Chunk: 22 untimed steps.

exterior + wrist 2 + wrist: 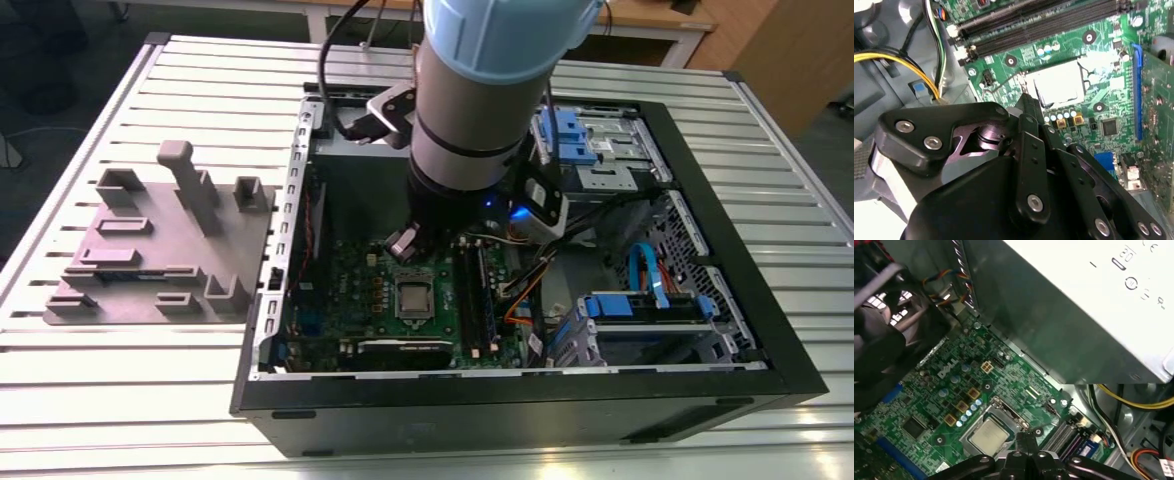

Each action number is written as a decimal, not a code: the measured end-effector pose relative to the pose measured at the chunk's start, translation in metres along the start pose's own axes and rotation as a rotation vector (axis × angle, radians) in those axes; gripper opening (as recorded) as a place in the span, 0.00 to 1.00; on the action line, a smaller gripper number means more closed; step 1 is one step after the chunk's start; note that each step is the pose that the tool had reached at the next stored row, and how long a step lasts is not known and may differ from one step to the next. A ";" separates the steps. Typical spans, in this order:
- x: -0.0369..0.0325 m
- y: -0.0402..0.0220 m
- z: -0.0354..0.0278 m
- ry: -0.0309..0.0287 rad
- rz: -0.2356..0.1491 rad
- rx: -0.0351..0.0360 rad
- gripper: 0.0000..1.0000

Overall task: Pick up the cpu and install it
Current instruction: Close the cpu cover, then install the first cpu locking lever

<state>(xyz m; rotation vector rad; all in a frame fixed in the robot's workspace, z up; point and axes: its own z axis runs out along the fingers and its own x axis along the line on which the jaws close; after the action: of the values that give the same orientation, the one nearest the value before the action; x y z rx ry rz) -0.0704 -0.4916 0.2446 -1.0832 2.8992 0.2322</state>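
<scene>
In the exterior view I reach straight down into the open computer case [747, 340], which lies on the slatted worktop [200, 90] and fills most of its middle. The case walls ring me closely, with drive cages [594, 140] toward the far edge and blue cables [654, 280] at the exterior view's right. My arm [467, 100] stands upright over the green board [360, 290]; the cpu [414, 297] lies flat in its socket just in front of my wrist. A grey block of holders [147, 250] sits outside the case near the worktop's edge at the exterior view's left.

In the second wrist view my fingers [1026, 107] are pressed together, holding nothing, their tip just beside the cpu [1061, 82]. Long black memory slots [1044, 25] run near it, and yellow wires [899, 57] cross beside my gripper body.

In the first wrist view the cpu [988, 435] sits seated, my fingers [1026, 440] closed just beside its edge. The grey power supply box [1084, 300] looms close above the board.
</scene>
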 end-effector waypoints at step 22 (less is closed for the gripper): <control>-0.0068 -0.0085 -0.0002 0.0007 -0.002 0.0003 0.10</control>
<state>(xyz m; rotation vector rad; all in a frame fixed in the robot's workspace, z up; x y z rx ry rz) -0.0597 -0.4936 0.2443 -1.0862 2.8986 0.2314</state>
